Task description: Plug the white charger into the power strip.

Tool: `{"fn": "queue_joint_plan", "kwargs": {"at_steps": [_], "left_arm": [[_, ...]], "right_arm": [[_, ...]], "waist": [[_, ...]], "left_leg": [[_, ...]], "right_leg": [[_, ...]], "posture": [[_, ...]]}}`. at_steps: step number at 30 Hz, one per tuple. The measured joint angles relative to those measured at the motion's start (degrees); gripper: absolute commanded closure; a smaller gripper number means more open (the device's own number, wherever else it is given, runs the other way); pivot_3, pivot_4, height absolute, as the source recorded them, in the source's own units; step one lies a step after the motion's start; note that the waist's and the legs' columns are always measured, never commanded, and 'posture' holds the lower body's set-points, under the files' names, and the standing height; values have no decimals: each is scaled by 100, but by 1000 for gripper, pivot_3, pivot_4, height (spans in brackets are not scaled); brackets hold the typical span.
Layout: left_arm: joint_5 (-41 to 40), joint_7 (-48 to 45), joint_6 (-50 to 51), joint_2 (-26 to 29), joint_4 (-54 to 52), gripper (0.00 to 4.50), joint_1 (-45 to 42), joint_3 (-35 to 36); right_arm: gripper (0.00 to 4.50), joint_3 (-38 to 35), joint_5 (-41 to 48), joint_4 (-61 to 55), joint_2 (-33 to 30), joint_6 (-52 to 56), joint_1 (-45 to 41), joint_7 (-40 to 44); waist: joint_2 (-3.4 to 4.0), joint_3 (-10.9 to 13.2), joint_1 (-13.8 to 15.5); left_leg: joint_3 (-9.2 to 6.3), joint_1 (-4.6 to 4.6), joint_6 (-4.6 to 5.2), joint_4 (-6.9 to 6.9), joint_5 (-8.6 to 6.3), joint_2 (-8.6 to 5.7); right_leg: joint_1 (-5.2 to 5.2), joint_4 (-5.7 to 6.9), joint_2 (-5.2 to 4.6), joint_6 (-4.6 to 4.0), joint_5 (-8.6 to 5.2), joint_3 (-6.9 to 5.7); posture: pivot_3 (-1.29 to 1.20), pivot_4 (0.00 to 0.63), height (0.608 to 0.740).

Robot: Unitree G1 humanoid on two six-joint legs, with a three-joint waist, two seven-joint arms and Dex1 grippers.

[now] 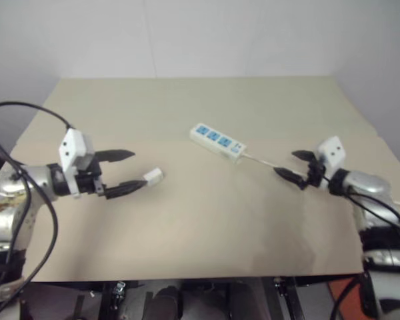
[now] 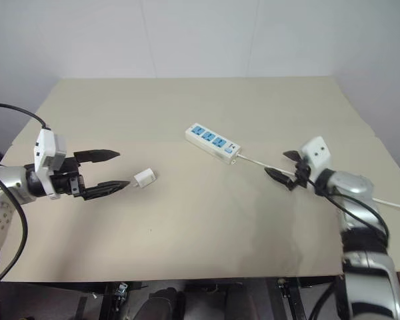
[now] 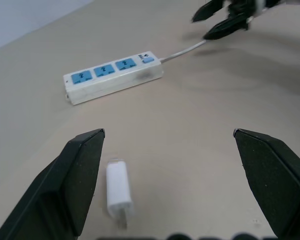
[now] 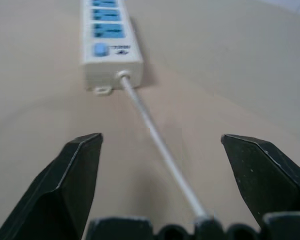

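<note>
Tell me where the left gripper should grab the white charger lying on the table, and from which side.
Probably across the white charger's two long flat sides, mid-body, leaving the prong end free. It lies flat on the table, just inside one finger of the open left gripper, so shifting sideways until it sits centred between the fingers, then closing, looks best.

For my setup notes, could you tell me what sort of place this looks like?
Probably an indoor robot test bench: a bare tan table against plain white walls, with just a power strip and a white charger set out.
</note>
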Motion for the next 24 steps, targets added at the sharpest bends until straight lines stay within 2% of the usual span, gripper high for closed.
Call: {"fn": "queue_joint_plan", "kwargs": {"at_steps": [6, 7, 9, 13, 20, 21, 24], "left_arm": [[98, 193, -1, -108, -92, 0, -10, -95], [108, 233, -4, -154, -123, 0, -7, -102], [152, 295, -3, -187, -142, 0, -1, -184], [162, 346, -3, -211, -242, 0, 15, -202], [183, 341, -3, -218, -240, 0, 9, -267], [189, 339, -3, -219, -238, 0, 5, -286], [197, 314, -3, -220, -230, 0, -44, -328]], "right_arm": [[35, 360, -520, 1795, 324, -654, -842, -53], [205, 388, -591, 2020, 383, -743, -950, -49], [625, 443, -673, 2312, 427, -796, -1170, 3], [2063, 434, -773, 2714, 444, -761, -1428, -70], [4339, 422, -879, 2767, 434, -963, -1435, -98], [4497, 423, -884, 2766, 433, -1005, -1428, -79], [4497, 424, -893, 2752, 432, -1149, -1373, -34]], "waist": [[0, -1, -36], [1, -1, -52], [-1, -3, -79], [0, -3, -102], [0, -4, -127], [0, -4, -137], [0, -5, -163]], "left_leg": [[5, -66, -42, 1, 22, -3], [8, -90, -48, 4, 25, -4], [8, -92, -52, 7, 28, -4], [8, -85, -54, 6, 29, -3], [8, -83, -54, 6, 29, -4], [8, -84, -54, 6, 29, -4], [8, -84, -54, 6, 29, -4]], "right_leg": [[-62, 11, -2, 12, 8, 7], [-85, 11, -3, 14, 11, 12], [-87, 12, -3, 15, 12, 12], [-82, 11, -3, 13, 13, 12], [-81, 17, -3, 14, 14, 13], [-81, 18, -3, 14, 14, 13], [-82, 19, -3, 14, 14, 13]], "posture": [[0, 150, 740], [0, 150, 740], [0, 150, 740], [0, 150, 740], [0, 150, 740], [0, 150, 740], [0, 150, 740]]}}
